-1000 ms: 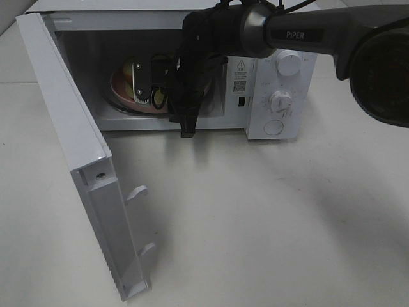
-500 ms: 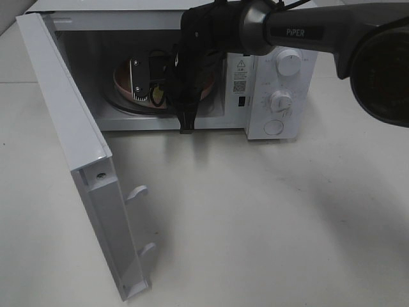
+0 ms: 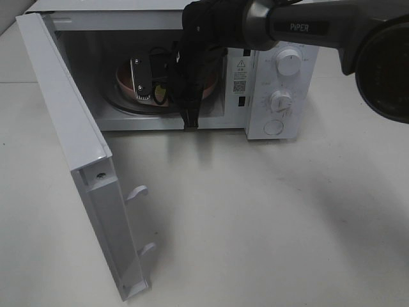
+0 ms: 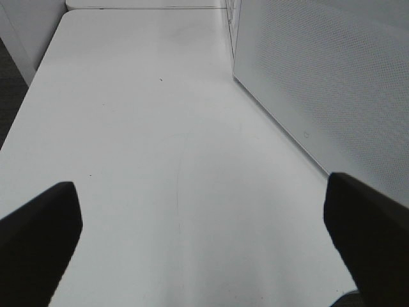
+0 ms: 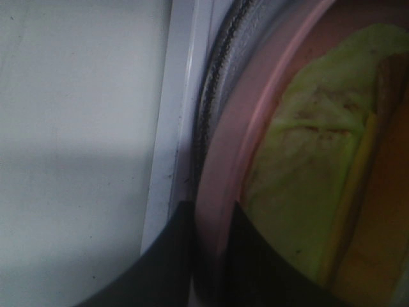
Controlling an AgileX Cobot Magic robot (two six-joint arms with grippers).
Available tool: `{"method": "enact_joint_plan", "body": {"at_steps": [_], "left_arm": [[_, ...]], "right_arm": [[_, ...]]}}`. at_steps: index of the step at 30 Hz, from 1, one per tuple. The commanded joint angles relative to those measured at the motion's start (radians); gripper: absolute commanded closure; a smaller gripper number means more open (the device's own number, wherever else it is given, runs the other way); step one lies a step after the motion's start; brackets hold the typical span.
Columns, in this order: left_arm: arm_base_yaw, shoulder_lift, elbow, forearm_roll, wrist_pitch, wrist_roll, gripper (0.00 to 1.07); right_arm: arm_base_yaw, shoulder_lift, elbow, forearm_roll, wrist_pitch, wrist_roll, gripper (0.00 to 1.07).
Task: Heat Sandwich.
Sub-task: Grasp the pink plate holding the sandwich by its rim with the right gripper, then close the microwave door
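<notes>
Evidently clamped plate (image 5: 255, 137) with right tool (image 5: 209, 214) inside microwave (image 3: 281, 70), left tool (image 4: 204, 236) open; loading or unloading sandwich (image 5: 307, 147); demanded level handling next.

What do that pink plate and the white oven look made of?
Pink plate: likely plastic or glazed ceramic; smooth, with a soft sheen along its rim. Microwave: seemingly white painted metal; flat matte panels, one side perforated.

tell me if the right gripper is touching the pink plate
Touching. The right wrist view shows the right gripper clamped on the pink plate rim, a finger on each side, no gap.
</notes>
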Motion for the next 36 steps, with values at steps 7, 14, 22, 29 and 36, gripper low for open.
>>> {"method": "enact_joint_plan", "body": {"at_steps": [7,14,22,29,36], "left_arm": [[-0.004,-0.028,0.006,-0.001,-0.01,0.002,0.09],[-0.004,-0.028,0.006,-0.001,-0.01,0.002,0.09],[-0.004,-0.028,0.006,-0.001,-0.01,0.002,0.09],[-0.004,-0.028,0.006,-0.001,-0.01,0.002,0.09],[-0.004,-0.028,0.006,-0.001,-0.01,0.002,0.09]], "right_arm": [[-0.003,-0.007,0.008,0.011,0.031,0.002,1.07],[0.018,-0.018,0.01,-0.03,0.057,-0.049,1.07],[0.031,-0.071,0.02,-0.035,0.064,-0.135,1.07],[0.032,-0.137,0.127,-0.036,0.028,-0.223,1.07],[0.032,-0.219,0.231,-0.025,-0.048,-0.32,1.07]]}}
